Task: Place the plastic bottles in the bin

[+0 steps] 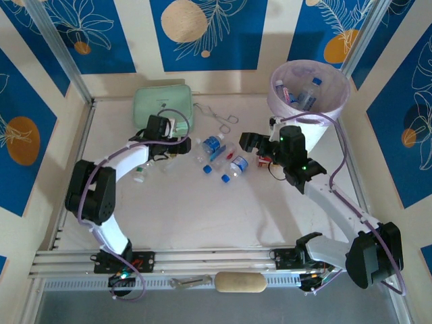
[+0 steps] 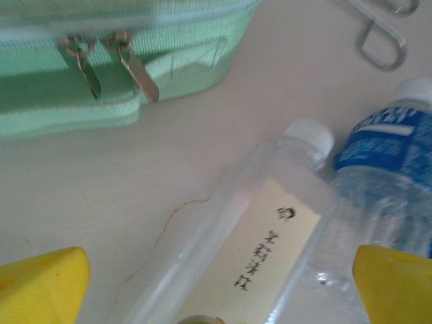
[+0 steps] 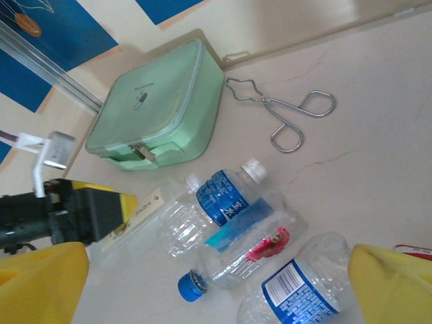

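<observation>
We see the left gripper [image 2: 219,287] low over the table [image 2: 88,196], its yellow fingers [image 2: 47,287] spread wide. A clear flat-sided bottle [image 2: 270,243] with a cream label lies slantwise between them, and neither finger clamps it. Just inside its right finger lies a white-capped blue-labelled bottle [image 2: 388,155], pressed against the clear one. Ahead of this gripper and to its left sits the mint-green zip case [image 2: 101,67]; ahead and to its right are the loops of the metal tongs [image 2: 381,40]. The right gripper [image 3: 216,283] also stands wide apart and holds nothing. Between its fingers and just ahead lies a blue-capped bottle [image 3: 243,246] with a pink-and-blue label. A second blue-labelled bottle [image 3: 297,293] sits close inside its right finger, and the white-capped blue-labelled bottle lies a little farther ahead. From above, the bin [image 1: 337,101] stands behind the right gripper and off to its right, with a bottle in the bin [image 1: 309,94] showing through the open top.
</observation>
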Controlling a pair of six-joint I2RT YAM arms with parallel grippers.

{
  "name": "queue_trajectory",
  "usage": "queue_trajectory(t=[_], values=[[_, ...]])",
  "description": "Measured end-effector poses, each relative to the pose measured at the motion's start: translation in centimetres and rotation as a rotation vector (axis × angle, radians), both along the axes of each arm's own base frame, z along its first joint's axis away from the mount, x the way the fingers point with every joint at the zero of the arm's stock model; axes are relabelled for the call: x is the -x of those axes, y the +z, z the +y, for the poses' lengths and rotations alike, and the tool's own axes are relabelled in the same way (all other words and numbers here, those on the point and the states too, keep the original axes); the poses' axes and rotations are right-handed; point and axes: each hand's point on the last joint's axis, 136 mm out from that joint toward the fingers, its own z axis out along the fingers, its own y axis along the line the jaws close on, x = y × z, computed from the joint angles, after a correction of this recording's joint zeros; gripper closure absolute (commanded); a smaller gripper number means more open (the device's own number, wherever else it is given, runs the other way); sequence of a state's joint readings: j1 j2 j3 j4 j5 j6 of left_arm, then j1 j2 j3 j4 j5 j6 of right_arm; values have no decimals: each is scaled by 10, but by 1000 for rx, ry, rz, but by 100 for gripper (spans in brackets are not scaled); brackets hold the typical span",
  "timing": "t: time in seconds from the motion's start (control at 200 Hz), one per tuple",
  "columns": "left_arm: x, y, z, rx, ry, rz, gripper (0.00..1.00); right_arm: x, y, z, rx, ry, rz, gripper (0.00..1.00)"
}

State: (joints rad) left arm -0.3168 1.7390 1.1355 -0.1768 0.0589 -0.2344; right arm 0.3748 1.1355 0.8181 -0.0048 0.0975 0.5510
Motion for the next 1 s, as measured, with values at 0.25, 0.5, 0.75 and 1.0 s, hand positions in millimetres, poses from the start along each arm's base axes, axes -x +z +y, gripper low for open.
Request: queue_trajectory(t=[0.25, 0.5, 0.75, 1.0], values=[[13, -28, 4, -54, -30, 109, 1, -1, 3, 1, -2, -2, -12, 1], [24, -32, -2, -21, -61, 156, 1, -1, 5, 3, -13, -2, -15, 1], [48, -55, 3, -33, -65, 239, 6, -4, 2, 4, -24, -9, -7, 1], [61, -62, 7, -67, -64, 272, 14, -9, -12, 7, -31, -16, 36, 1]])
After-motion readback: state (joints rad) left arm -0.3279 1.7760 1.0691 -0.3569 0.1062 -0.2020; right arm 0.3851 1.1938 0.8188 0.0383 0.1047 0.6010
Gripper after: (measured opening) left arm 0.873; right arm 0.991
